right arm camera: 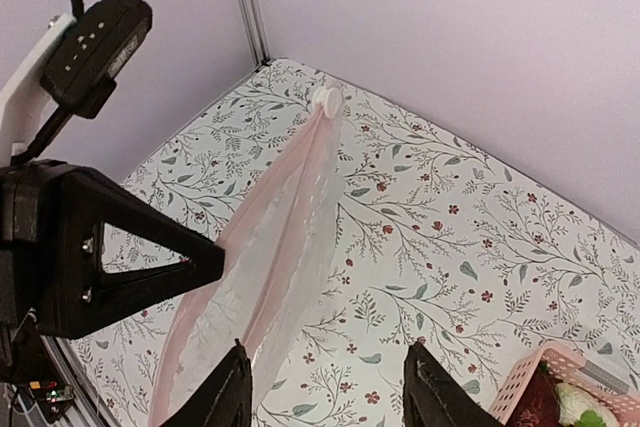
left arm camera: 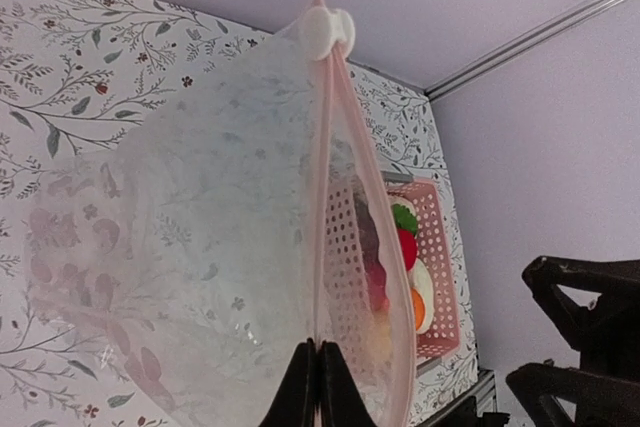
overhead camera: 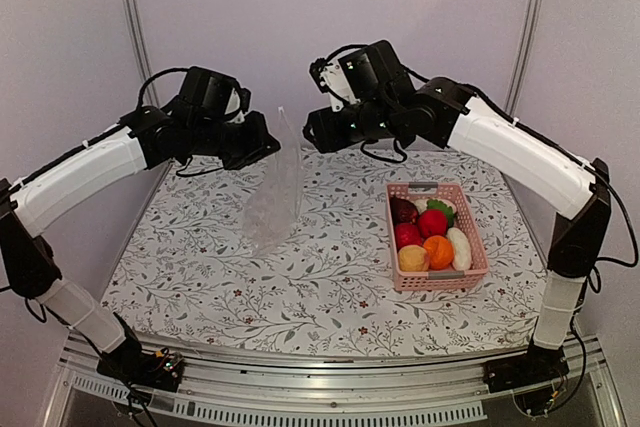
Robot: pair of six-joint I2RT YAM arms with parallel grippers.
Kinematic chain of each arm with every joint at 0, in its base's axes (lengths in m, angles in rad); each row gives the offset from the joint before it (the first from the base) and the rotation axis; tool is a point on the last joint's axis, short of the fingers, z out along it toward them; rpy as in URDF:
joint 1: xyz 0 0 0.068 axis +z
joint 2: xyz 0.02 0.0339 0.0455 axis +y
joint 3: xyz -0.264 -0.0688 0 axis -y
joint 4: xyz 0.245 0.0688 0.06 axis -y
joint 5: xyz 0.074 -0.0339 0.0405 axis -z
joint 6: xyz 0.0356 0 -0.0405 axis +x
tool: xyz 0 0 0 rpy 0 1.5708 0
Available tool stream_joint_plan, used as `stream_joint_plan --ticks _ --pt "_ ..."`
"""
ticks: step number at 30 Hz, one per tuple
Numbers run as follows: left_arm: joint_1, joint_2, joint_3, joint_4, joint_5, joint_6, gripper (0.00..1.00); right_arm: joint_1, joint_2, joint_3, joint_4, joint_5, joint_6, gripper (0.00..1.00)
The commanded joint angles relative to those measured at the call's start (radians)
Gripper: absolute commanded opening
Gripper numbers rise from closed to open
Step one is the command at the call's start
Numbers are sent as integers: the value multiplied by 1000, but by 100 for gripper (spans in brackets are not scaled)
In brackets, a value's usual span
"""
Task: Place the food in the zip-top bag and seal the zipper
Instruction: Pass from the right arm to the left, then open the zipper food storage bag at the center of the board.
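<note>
The zip-top bag hangs upright over the left middle of the table, clear and crinkly. My left gripper is shut on its mouth edge, on the pinkish zipper; a white slider sits at the strip's far end. My right gripper stands open just right of the bag, its left finger close to the plastic, with nothing between the jaws. The food, red, orange, tan, white and green pieces, lies in the pink basket. The bag's mouth is slightly parted.
The pink basket stands on the right half of the flowered table cover. Purple walls with metal posts close in the back and sides. Both arms meet high over the table's rear middle.
</note>
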Motion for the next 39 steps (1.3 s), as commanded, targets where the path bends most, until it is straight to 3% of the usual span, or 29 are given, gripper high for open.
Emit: stream_joint_plan --ticks 1,12,15,17,18,20,23,25,32,37,39 --pt "-19 10 33 -3 26 75 3 2 76 61 -64 -8 57 50" --pt "-50 53 81 -53 -21 132 3 -28 135 79 -71 -116 243 56" --pt "-57 58 88 -57 -35 140 3 -40 155 77 -123 -66 291 43" --pt "-59 68 95 -70 -53 142 4 -55 165 70 -143 -75 333 27" --pt "-61 77 101 -81 -65 140 8 -62 170 66 -143 -85 349 14" --pt "-65 99 112 -97 -84 127 32 -65 175 60 -117 -105 367 0" --pt "-73 138 141 -108 -92 130 50 -65 175 39 -62 -125 382 0" --pt "-82 161 168 -111 -93 139 54 -65 174 40 -38 -125 394 0" --pt "-103 214 234 -191 -182 91 52 -65 150 33 26 -129 423 0" --pt "-103 258 265 -237 -242 60 40 -65 107 -13 73 -127 438 0" --pt "-106 273 286 -258 -278 52 29 -65 96 -20 77 -113 446 0"
